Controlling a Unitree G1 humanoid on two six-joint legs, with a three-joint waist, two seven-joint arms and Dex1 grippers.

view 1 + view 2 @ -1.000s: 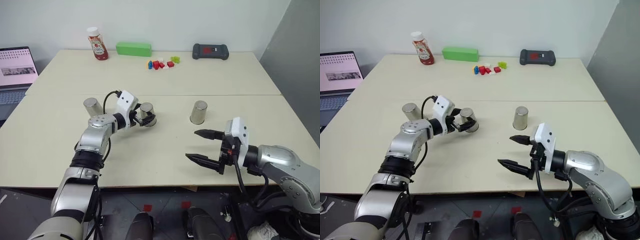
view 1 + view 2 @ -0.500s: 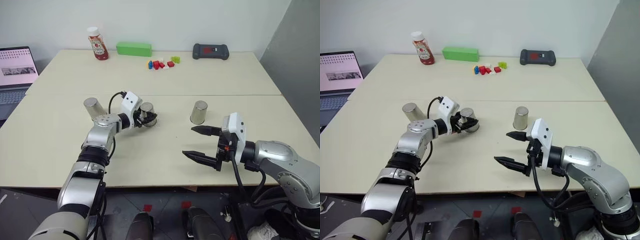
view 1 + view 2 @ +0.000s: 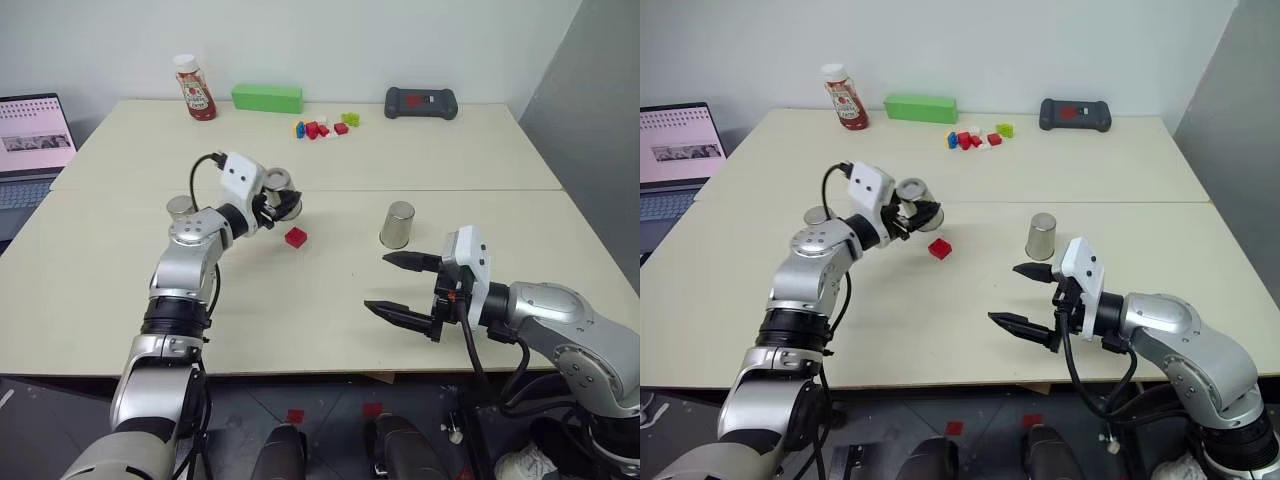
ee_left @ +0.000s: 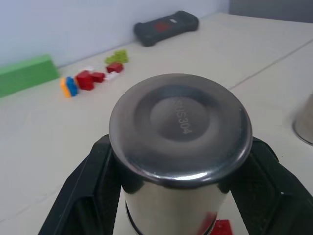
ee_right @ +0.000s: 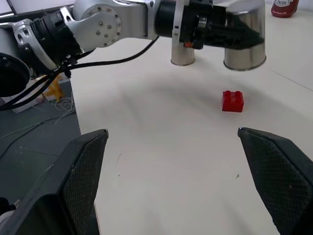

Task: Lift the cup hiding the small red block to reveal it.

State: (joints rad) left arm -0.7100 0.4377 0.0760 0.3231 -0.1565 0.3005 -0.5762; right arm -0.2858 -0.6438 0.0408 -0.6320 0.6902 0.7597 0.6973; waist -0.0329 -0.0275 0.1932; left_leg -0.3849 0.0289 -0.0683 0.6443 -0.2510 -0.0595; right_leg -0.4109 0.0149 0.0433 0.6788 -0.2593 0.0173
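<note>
**Cup held aloft, red block uncovered**

The cream table (image 3: pixel 420 160) spans the scene, with a laptop (image 3: pixel 35 140) just off its left edge. Along the far side stand a green box (image 3: pixel 267 97), a dark handheld controller (image 3: pixel 421 102) and a ketchup bottle (image 3: pixel 195 88), with a cluster of coloured bricks (image 3: pixel 322 126) just in front of the box.

The left gripper (image 3: pixel 272 206) is clamped on the cup (image 3: pixel 281 190), its two black fingers (image 4: pixel 85 196) pressing the cup's sides. The cup hangs upside down, its base uppermost, clear of the tabletop. In the right wrist view a gap shows between the cup's rim and the table surface.

The right gripper (image 3: pixel 402 286) hovers near the front right of the table, its fingers spread wide with nothing between them.

Two more silver cups stand upside down on the table: one (image 3: pixel 397 224) towards the right, just beyond the right gripper, the other (image 3: pixel 181 207) partly behind the left arm.

The small red block (image 3: pixel 295 237) lies bare on the table, just below and slightly to the right of the raised cup, touching neither the cup nor either gripper.
</note>
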